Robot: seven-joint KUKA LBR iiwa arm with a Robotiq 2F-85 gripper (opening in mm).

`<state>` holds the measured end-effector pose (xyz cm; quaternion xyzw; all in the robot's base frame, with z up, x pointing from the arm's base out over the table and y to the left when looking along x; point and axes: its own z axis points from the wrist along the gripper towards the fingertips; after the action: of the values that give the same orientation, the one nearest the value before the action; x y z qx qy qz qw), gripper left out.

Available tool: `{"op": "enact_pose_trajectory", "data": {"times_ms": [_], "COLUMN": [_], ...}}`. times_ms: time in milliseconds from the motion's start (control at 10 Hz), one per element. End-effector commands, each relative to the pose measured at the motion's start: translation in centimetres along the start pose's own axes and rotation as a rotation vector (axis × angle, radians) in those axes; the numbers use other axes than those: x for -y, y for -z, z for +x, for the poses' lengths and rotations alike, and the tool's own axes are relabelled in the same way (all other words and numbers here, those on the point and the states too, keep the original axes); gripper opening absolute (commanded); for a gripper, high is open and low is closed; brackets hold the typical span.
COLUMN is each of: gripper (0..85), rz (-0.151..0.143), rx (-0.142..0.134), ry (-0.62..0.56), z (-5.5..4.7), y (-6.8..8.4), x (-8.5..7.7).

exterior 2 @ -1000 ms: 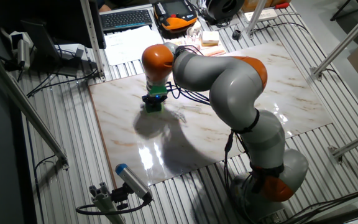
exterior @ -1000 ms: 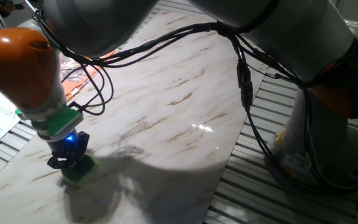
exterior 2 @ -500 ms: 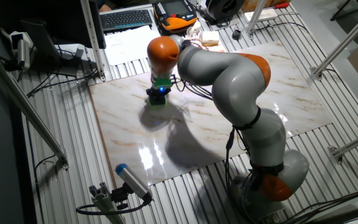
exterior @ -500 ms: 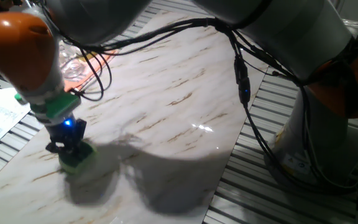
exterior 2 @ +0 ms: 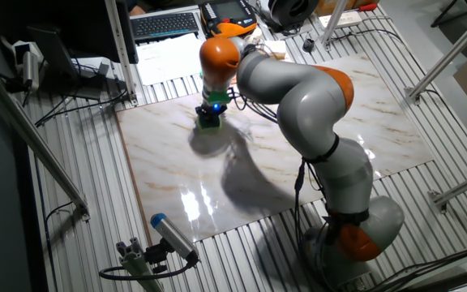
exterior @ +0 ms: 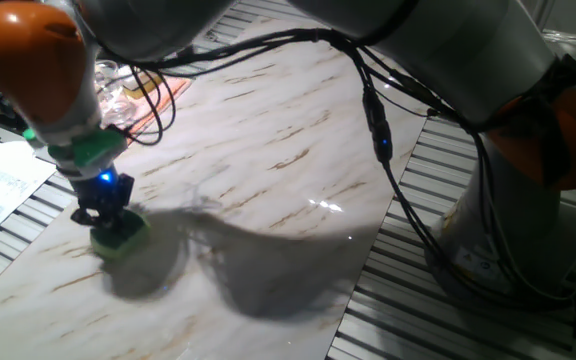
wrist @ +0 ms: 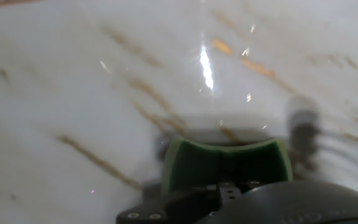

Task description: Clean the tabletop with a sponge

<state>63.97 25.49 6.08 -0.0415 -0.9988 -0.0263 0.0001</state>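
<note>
Sponge (exterior: 120, 234) first: from one fixed view I read it lying flat on the tabletop (exterior: 288, 150) at about 8 o'clock on the slab, close to the near-left edge, with the hand (exterior: 108, 213) standing straight over it and pinching it from above. The arm's shadow spreads out toward 3 o'clock. To wipe well from here I would hold steady downward pressure, enough to flatten the sponge without letting it roll under the fingers, and keep the wrist vertical so the whole face stays in contact.

From the other fixed view, the sponge (exterior 2: 210, 122) sits near 11 o'clock on the tabletop (exterior 2: 379, 122), close to the far edge where the grey slatted bench (exterior 2: 79, 186) begins, and the hand (exterior 2: 210, 113) is directly on top of it. Most of the marble toward 4 o'clock looks unwiped as far as I can judge, so I would plan long overlapping passes and stop short of the edge so the sponge does not catch on the slats.

In the hand view, the sponge (wrist: 225, 163) fills the lower middle, its waist held between the fingers, dark scouring layer on top, bare tabletop (wrist: 73, 93) ahead toward 12 o'clock. The picture is blurred, so I cannot judge how deep the pinch is; I would slow down if the sponge starts to twist.
</note>
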Motion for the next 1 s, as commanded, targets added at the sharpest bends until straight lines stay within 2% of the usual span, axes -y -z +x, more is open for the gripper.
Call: {"op": "enact_pose_trajectory", "data": {"times_ms": [0,200,400,500,800,900], "gripper": [0.0,0.0,0.0,0.0,0.0,0.0], "rz": [0.003,0.011,0.003,0.005,0.045,0.044], "rx": [0.005,0.028,0.029,0.029,0.039,0.04], "ry": [-0.005,-0.009,0.007,0.005,0.009,0.013], "z": [-0.7,-1.6,-2.9,-3.3,-3.8,-3.9], "y": [0.7,1.2,0.5,0.2,-0.8,-1.0], "x": [0.2,0.9,1.9,2.0,1.7,1.8]}}
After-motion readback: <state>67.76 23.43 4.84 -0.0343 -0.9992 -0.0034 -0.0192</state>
